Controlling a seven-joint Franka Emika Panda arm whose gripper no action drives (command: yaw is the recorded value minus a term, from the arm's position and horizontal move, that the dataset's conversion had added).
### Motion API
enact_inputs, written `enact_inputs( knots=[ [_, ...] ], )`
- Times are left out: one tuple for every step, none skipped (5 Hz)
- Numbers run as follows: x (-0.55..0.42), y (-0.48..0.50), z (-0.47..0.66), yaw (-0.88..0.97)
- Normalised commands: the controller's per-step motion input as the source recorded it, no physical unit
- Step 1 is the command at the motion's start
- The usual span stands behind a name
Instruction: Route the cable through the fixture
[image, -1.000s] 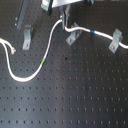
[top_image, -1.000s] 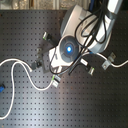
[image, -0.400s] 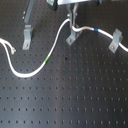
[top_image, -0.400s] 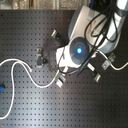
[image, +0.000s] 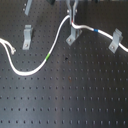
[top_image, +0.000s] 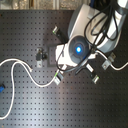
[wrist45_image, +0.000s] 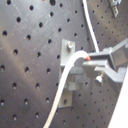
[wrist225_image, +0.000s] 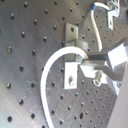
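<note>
first wrist view: cable (wrist45_image: 70, 75) in claw (wrist45_image: 93, 64)

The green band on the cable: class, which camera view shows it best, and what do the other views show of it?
The first exterior view shows it best: the green band sits unobstructed on the white cable, against the dark board. In the second exterior view a small greenish mark shows beside the arm, harder to read. Neither wrist view shows it.
</note>
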Motion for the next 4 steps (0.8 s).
enact_inputs(
  knots=[
    [-0.387,-0.207,-0.24,-0.37],
    [-0.378,-0.301,-0.15,-0.48],
    [0.016,-0.071,0.00,0.29],
    [0.000,0.000,0.00,0.93]
  ],
)
